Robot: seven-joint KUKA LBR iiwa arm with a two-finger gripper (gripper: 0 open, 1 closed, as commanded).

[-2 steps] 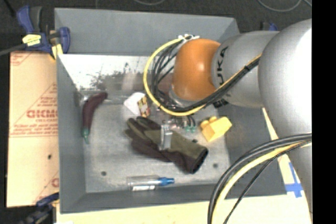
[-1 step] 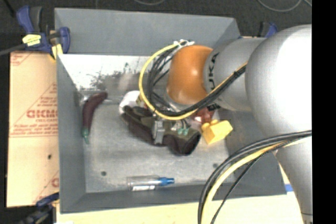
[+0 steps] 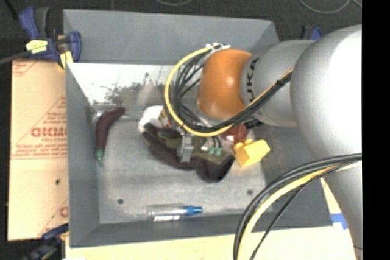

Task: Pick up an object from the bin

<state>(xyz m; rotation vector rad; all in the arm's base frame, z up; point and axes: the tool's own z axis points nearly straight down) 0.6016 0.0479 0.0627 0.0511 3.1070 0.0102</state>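
Grey metal bin (image 3: 82, 149); the arm reaches in from the right; orange wrist cover (image 3: 222, 85) and yellow-and-black cables (image 3: 172, 79) sit low over the middle of the floor.

Gripper (image 3: 186, 148) is down at the dark brown floppy cloth-like lump (image 3: 210, 168), which lies mid-bin, slightly right of centre; the tip looks to be touching or pressing into the lump's upper side; whether the jaws are open or closed on it I cannot tell, since the wrist hides most of them.

Neighbours: yellow plastic block (image 3: 251, 152) just beside the lump's right end; white crumpled piece (image 3: 149, 115) at its upper left, touching or nearly so; dark purple aubergine-shaped toy (image 3: 105, 130) well apart, near the left wall; clear pen with blue cap (image 3: 175, 213) well apart, by the near wall.

Judgement: the brown lump is the likely target; the step in hand is the grasp itself.

Risks:
- A soft lump pinched by one fold may slide out on the lift.
- A trailing end may drag the yellow block or the white piece along, giving a double pick.
- Pushing down too far would jam the tip against the bin floor through the cloth.
- Low cable loops could catch on the lump.
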